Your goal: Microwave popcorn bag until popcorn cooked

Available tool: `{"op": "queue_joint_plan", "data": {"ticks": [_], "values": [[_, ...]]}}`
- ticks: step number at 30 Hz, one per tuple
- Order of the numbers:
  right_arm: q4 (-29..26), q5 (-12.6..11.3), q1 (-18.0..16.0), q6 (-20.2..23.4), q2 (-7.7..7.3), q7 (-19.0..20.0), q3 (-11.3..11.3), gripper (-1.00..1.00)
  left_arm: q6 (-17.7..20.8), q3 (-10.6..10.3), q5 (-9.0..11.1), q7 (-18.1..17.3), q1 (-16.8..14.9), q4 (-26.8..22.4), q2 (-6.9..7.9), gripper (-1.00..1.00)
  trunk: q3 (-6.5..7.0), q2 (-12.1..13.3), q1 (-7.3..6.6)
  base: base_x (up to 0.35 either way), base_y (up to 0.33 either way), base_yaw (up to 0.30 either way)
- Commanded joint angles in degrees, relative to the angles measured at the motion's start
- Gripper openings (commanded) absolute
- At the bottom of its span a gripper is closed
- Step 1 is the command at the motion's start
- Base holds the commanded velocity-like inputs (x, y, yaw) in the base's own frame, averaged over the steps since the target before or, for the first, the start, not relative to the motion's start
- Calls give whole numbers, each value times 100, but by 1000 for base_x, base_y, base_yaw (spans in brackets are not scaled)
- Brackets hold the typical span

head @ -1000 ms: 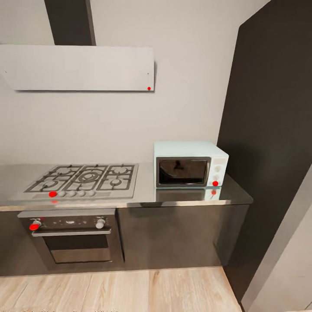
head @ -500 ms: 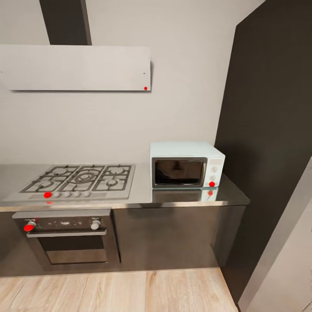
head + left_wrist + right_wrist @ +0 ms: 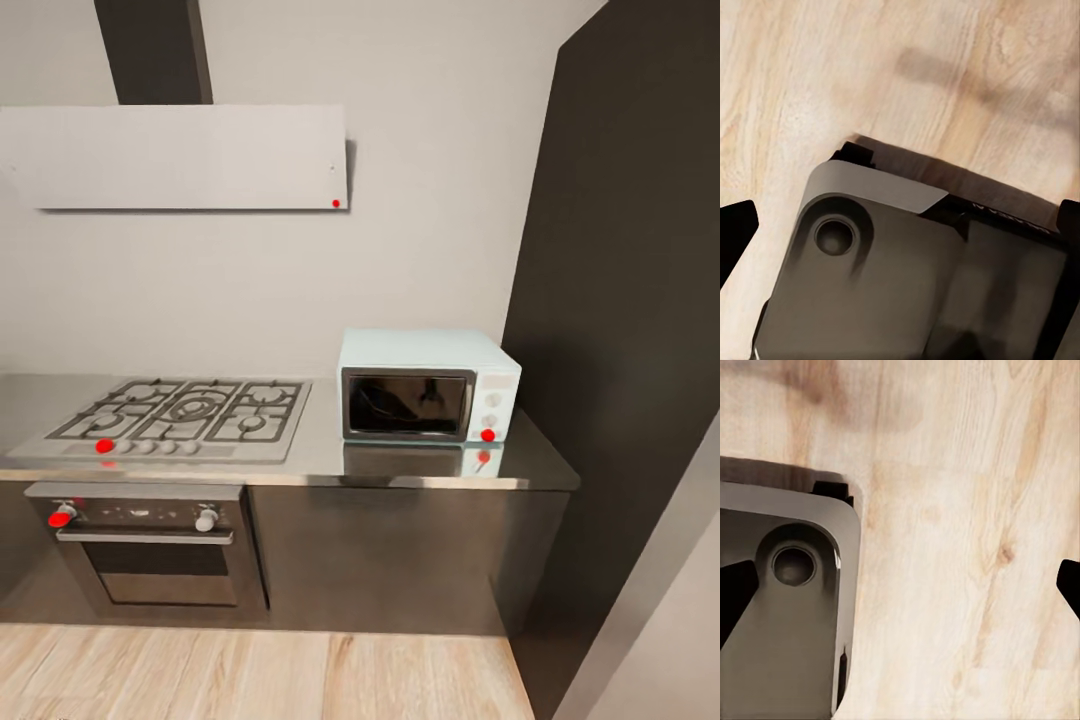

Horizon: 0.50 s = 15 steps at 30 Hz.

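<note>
Well ahead of both sets of fingers, the microwave (image 3: pixel 428 386) is sitting shut on the surface (image 3: pixel 320 455) beside the stove (image 3: pixel 170 420); no popcorn bag is showing. Left fingers (image 3: pixel 904 229) and right fingers (image 3: pixel 900 585) are hanging spread, grasping nothing, over the floor (image 3: pixel 945 510). A popcorn bag would likely be handling light and crushable, best pinched by an edge.

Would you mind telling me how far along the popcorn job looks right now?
The microwave stands on the counter beside the hob with its door shut. What lies behind its dark glass cannot be told, and I can spot no bag on the counter. That fits a bag waiting out of frame or one shut inside. Both wrist views look down at wood floor, with nothing between the pincer tips.
</note>
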Motion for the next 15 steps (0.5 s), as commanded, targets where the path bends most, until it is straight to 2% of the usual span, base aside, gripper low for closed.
{"op": "queue_joint_plan", "data": {"ticks": [1, 15], "values": [[16, 44, -7, -28, -2, 15, -48, 100, -10, -48, 49, 19, -4, 0, -1, 100, -7, -4, 1, 8, -17, 15], [-27, 48, -7, -67, -2, 31, -18, 100, -10, -53, 38, 17, -2, -6, -4, 100, -7, -4, 1, 1, -1, 1]]}}
